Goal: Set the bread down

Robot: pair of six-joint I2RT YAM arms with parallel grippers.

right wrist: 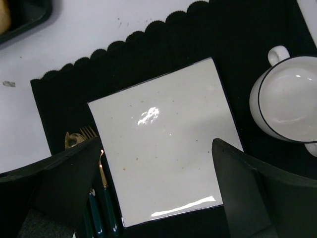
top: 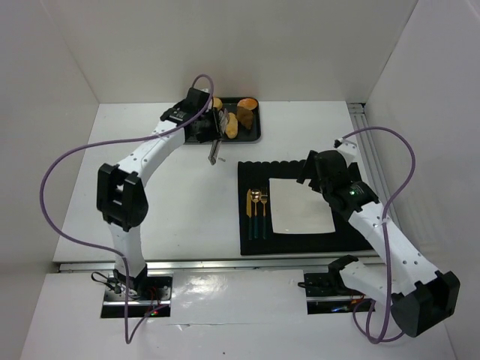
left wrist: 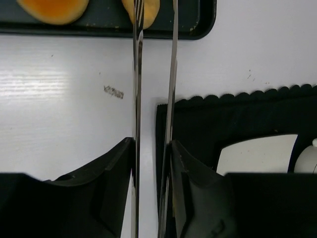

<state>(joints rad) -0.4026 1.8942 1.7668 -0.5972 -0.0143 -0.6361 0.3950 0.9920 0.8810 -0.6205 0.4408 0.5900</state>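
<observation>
Several golden bread pieces lie in a dark tray (top: 253,136) at the back; one (top: 232,125) is nearest my left gripper. My left gripper (top: 216,131) holds metal tongs (left wrist: 171,99). In the left wrist view (left wrist: 152,144) the tong blades reach over the tray edge (left wrist: 198,27). One bread piece (left wrist: 150,11) lies beneath the left blade. A second piece (left wrist: 52,9) lies to its left. My right gripper (top: 316,174) is open and empty, and in the right wrist view (right wrist: 157,144) it hovers over the white square plate (right wrist: 158,99).
The plate (top: 300,206) lies on a black scalloped placemat (top: 255,172). A gold fork and spoon with green handles (top: 257,214) lie left of it. A white cup (right wrist: 290,99) stands right of the plate. White walls surround the table.
</observation>
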